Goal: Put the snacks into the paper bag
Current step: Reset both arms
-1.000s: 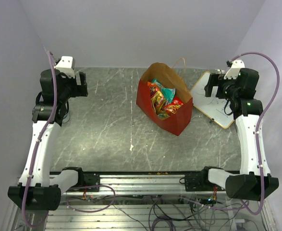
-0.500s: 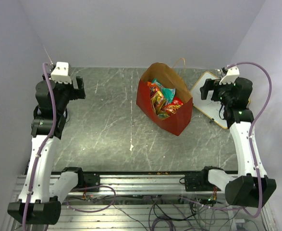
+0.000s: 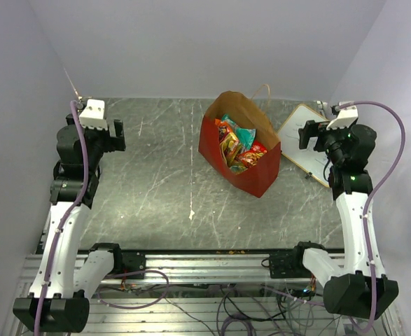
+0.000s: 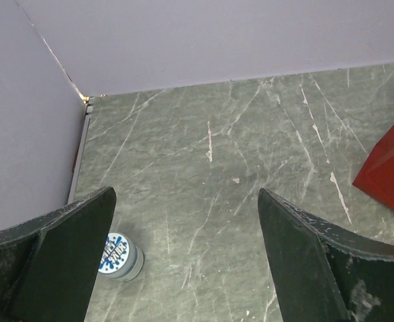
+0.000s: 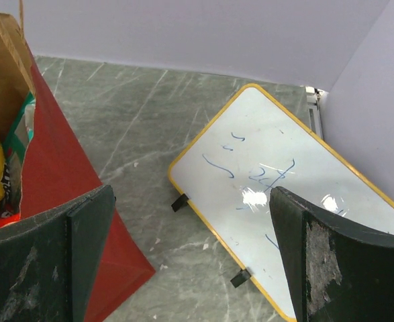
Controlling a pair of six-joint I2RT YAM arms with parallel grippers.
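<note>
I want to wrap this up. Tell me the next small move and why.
Probably just fold both arms home. The snacks already sit inside the paper bag, I see no packet on the table, and the left fingers and right fingers stand open and empty.

A grey-green marbled desk [image 3: 156, 182], scored with pale streaks, stands boxed in by plain lilac walls [image 3: 191, 42]. At the desk's far right corner lies a yellow-framed whiteboard [image 5: 277, 194] scrawled with blue pen marks, two small black clips [image 5: 178, 202] showing under its edge. By the desk's left edge stands a small round tub [image 4: 118, 256] with a blue-and-white lid. A white fleck [image 3: 191, 213] lies toward the desk's near edge.
</note>
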